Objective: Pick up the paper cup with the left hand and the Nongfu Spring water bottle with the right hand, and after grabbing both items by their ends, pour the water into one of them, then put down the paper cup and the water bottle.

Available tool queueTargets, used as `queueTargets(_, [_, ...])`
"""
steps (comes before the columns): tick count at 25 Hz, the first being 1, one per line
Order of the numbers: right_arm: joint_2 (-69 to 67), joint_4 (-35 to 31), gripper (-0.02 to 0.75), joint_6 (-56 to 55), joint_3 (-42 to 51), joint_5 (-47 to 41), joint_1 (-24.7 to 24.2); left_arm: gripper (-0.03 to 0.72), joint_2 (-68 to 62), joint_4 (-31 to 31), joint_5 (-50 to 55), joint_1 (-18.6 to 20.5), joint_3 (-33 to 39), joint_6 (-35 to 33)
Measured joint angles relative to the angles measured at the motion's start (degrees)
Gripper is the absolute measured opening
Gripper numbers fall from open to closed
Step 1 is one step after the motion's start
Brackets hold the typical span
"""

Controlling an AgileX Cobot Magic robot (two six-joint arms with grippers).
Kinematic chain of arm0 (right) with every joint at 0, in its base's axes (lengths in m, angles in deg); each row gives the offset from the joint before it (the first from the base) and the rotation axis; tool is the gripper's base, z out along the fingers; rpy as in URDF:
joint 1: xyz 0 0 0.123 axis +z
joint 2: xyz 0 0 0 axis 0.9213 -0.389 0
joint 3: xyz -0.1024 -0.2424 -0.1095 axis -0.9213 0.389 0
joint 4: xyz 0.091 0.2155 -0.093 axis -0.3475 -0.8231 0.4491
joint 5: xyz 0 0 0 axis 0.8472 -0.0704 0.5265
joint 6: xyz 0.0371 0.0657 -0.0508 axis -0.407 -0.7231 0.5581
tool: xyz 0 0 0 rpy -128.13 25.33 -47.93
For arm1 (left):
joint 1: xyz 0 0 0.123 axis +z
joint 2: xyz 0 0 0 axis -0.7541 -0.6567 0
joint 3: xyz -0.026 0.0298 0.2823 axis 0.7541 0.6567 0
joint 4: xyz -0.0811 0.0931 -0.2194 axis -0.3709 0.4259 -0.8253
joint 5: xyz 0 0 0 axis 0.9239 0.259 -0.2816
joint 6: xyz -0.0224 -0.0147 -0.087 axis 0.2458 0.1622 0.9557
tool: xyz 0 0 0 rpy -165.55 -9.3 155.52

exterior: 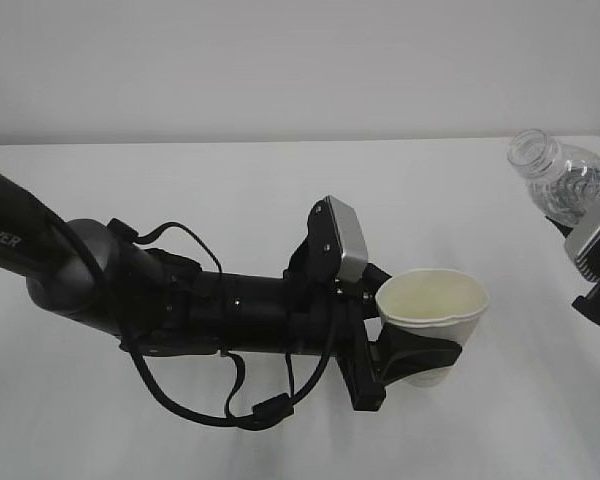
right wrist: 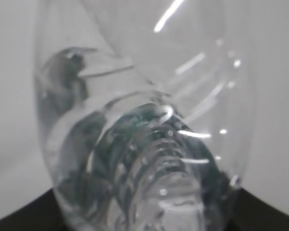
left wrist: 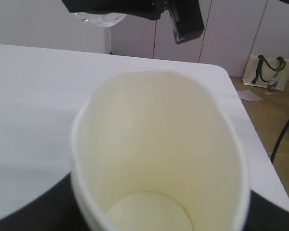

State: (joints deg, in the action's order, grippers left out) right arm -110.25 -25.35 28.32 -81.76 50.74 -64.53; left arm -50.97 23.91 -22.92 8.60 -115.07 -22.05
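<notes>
Above the white table, the left hand clamps the paper cup around its body, mouth tipped upward and its rim squeezed slightly oval; the inside looks dry. Off to the right, well apart, the right hand grips the Nongfu Spring water bottle, uncapped, neck leaning toward the cup.

table: white | wall: pale grey | floor: wood | bag: by wall
</notes>
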Motion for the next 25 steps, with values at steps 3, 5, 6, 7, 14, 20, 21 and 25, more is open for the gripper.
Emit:
queueTargets(3, [0.0, 0.0, 0.395, 1.96, 0.0, 0.0, 0.0, 0.423, 0.0, 0.0, 0.0, 0.0, 0.0, 0.0])
queueTargets(5, [0.0, 0.0, 0.395, 2.48, 0.0, 0.0, 0.0, 0.421, 0.0, 0.0, 0.0, 0.0, 0.0, 0.0])
queueTargets(6, [0.0, 0.0, 0.395, 2.5, 0.0, 0.0, 0.0, 0.421, 0.0, 0.0, 0.0, 0.0, 0.0, 0.04])
queueTargets(7, [0.0, 0.0, 0.395, 2.59, 0.0, 0.0, 0.0, 0.421, 0.0, 0.0, 0.0, 0.0, 0.0, 0.04])
queueTargets(14, [-1.86, 0.57, 0.395, 7.04, 0.0, 0.12, 0.0, 0.421, 0.0, -0.55, 0.0, 0.0, 0.0, 0.13])
queueTargets(20, [-2.13, 1.92, 0.395, 7.4, -0.11, 2.1, 0.0, 0.421, 0.0, -2.93, 0.0, 0.0, 0.0, 0.13])
queueTargets(21, [-2.13, 2.05, 0.395, 7.4, -0.11, 2.42, 0.0, 0.421, 0.0, -2.93, 0.0, 0.0, 0.0, 0.13])
queueTargets(25, [-2.13, 2.07, 0.395, 9.46, -0.11, 2.78, 0.0, 0.421, 0.0, -3.01, 0.0, 0.0, 0.0, 0.13])
